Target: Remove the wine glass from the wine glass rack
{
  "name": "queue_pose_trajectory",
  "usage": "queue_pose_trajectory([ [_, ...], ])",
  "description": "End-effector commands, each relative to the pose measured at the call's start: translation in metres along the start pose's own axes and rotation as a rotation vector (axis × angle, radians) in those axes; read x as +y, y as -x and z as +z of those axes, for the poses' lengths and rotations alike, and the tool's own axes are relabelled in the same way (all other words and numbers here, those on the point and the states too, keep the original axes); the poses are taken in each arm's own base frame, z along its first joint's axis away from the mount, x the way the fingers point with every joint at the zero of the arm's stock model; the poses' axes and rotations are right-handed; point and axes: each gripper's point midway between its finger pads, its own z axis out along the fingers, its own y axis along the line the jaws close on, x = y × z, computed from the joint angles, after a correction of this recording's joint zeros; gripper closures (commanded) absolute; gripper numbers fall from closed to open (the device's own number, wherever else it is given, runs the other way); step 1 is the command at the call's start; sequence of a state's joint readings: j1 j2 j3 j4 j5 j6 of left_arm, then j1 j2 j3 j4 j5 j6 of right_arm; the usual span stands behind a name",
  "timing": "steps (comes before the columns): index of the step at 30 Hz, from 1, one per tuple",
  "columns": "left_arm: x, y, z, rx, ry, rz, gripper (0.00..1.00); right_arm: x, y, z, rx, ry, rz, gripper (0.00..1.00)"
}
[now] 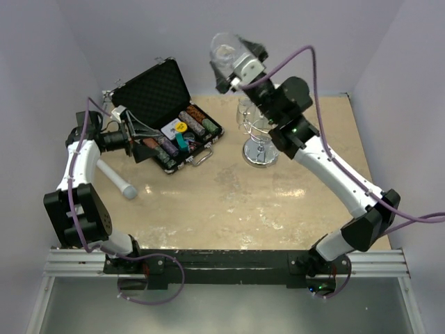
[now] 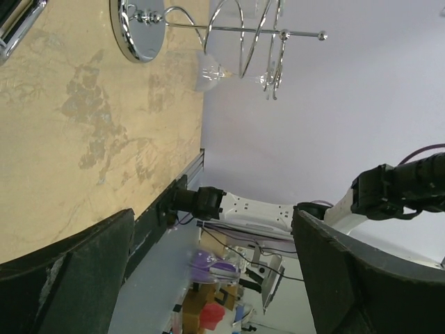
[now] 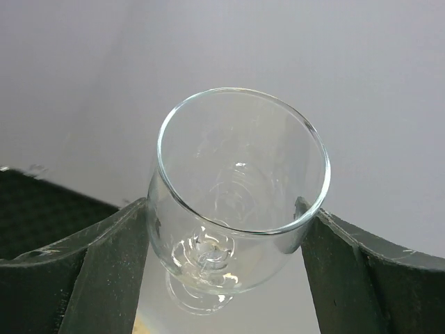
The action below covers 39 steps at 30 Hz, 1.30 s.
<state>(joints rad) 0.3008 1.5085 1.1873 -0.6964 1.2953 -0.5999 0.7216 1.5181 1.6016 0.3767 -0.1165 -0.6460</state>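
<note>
My right gripper (image 1: pixel 233 69) is shut on a clear wine glass (image 1: pixel 226 50) and holds it high in the air, up and to the left of the chrome wine glass rack (image 1: pixel 259 142). In the right wrist view the glass bowl (image 3: pixel 236 188) sits squeezed between both fingers (image 3: pixel 104 271), mouth towards the camera. Another glass (image 1: pixel 246 111) still hangs on the rack; it also shows in the left wrist view (image 2: pixel 208 69) under the rack's loops (image 2: pixel 257 31). My left gripper (image 1: pixel 141 137) is open and empty at the left, beside the black case.
An open black case (image 1: pixel 154 87) with poker chips and cards lies at the back left. A white cylinder with a grey tip (image 1: pixel 117 179) lies on the table (image 1: pixel 229 202) near the left arm. Walls close in the back and sides.
</note>
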Motion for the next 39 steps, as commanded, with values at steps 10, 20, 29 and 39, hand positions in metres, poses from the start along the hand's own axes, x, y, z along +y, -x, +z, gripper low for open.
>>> queue_pose_trajectory([
  [10,-0.007,0.021,-0.004,-0.05,0.062,0.26,0.0,-0.2,-0.088,-0.054,0.202,-0.555,0.16,0.55],
  [20,-0.007,0.008,0.011,0.0,0.09,0.34,0.0,-0.259,-0.208,-0.169,0.498,-0.756,0.174,0.55],
  [29,-0.003,0.003,0.01,0.008,0.119,0.378,0.0,-0.217,-0.284,-0.238,0.63,-0.653,0.197,0.54],
  [39,0.019,0.007,0.004,0.015,0.235,0.488,0.0,-0.205,-0.331,-0.265,0.648,-0.622,0.213,0.52],
])
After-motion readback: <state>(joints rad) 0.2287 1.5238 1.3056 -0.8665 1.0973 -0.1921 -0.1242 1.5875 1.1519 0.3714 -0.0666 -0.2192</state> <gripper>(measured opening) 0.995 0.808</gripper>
